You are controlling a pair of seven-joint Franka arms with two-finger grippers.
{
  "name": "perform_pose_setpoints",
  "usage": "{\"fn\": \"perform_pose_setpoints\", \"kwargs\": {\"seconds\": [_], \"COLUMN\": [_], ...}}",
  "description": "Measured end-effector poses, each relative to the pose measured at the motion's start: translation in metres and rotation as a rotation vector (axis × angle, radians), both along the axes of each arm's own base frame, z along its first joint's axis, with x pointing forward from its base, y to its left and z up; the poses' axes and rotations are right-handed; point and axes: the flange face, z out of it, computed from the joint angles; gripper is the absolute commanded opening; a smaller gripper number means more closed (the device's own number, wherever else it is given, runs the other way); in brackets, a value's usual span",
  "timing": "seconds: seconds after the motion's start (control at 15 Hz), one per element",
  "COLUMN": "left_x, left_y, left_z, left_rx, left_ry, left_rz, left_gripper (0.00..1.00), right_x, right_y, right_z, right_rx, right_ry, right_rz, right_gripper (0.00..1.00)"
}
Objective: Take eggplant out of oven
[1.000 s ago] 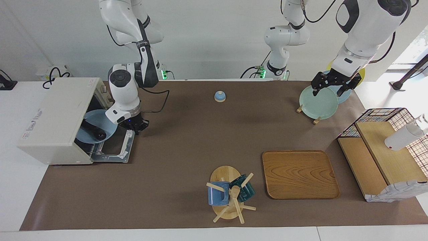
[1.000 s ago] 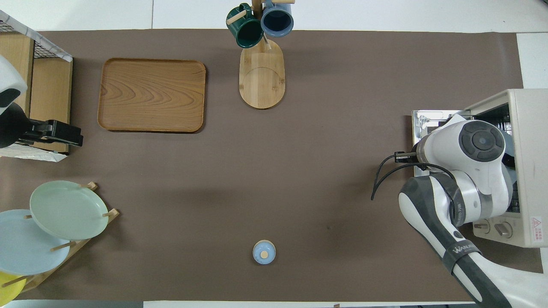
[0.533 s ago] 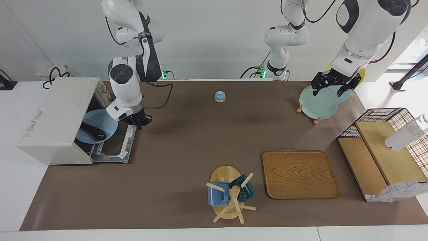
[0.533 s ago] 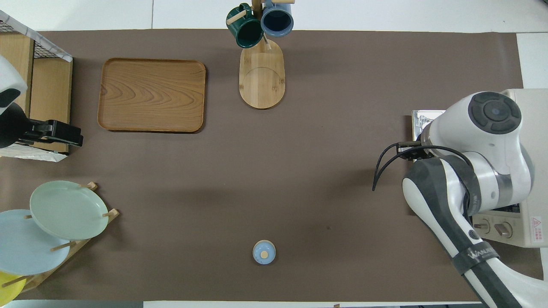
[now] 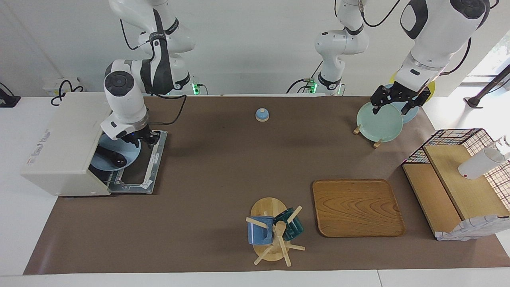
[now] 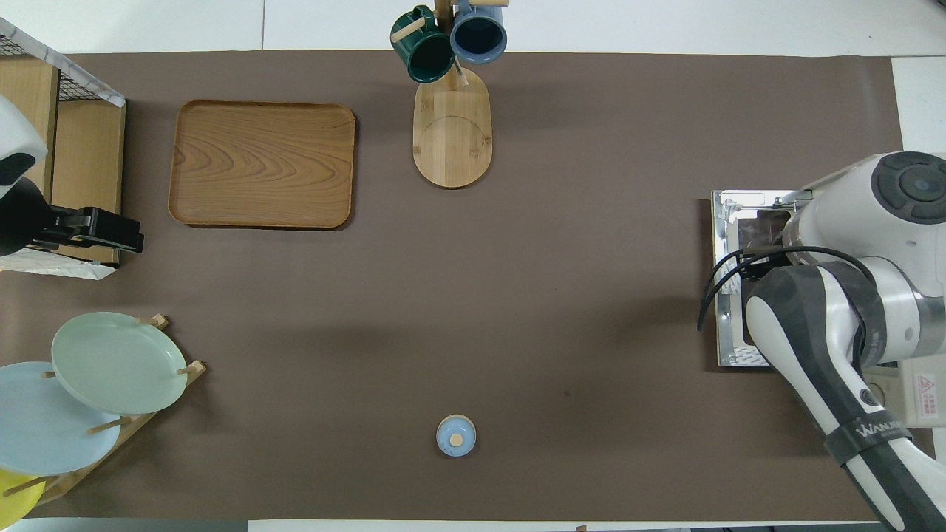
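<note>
The oven [image 5: 63, 143] stands at the right arm's end of the worktop [image 5: 223, 175], at about nine o'clock in the facing view, with its door [image 5: 149, 163] folded down flat. That much of the job looks done. The eggplant [image 5: 110, 156] is not out yet: it lies on a pale blue plate [image 5: 121, 153] on the rack in the oven's mouth, dark and slim, with one end toward the opening. What remains, as I judge it, is to reach in, grip the eggplant, draw it clear and set it down on the worktop.

The right gripper [image 5: 144, 137] hangs low over the edge of the open door nearest the robots, just beside the plate's rim, at about one o'clock from the eggplant and apart from it. Its wrist points down and the forearm folds back toward the base at the top of the view. It holds nothing; whether its fingers stand wide or narrow I cannot tell. In the overhead view the arm's bulk hides the gripper and most of the oven's mouth.

The left arm waits at the other end, its gripper [image 5: 399, 103] over the green plate [image 5: 378, 121] in the rack, at about two o'clock in the facing view, fingers spread wide and empty.
</note>
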Motion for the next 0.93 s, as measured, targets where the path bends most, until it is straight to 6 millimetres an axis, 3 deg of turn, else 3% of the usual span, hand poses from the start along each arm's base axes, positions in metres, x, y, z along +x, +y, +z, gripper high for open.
{"fn": "perform_pose_setpoints", "kwargs": {"seconds": [0.2,0.67,0.73,0.8,0.87,0.93], "left_x": [0.0,0.0,0.0,0.0,0.0,0.0], "left_y": [0.0,0.0,0.0,0.0,0.0,0.0], "left_z": [0.0,0.0,0.0,0.0,0.0,0.0], "left_rx": [0.0,0.0,0.0,0.0,0.0,0.0], "left_ry": [0.0,0.0,0.0,0.0,0.0,0.0], "left_rz": [0.0,0.0,0.0,0.0,0.0,0.0], "left_gripper": [1.0,1.0,1.0,1.0,1.0,1.0], "right_x": [-0.005,-0.008,-0.009,-0.01,-0.012,-0.014], "right_y": [-0.001,-0.02,-0.021,-0.022,-0.023,-0.024], "right_z": [-0.014,-0.016,-0.02,-0.024,-0.029,-0.031], "right_rx": [0.007,-0.011,-0.009,-0.007,-0.006,-0.006], "right_ry": [-0.001,-0.008,-0.019,-0.027,-0.028,-0.023], "right_rz": [0.054,0.132,0.133,0.134,0.133,0.135], "right_gripper": [0.45,0.44,0.37,0.11,0.0,0.0]}}
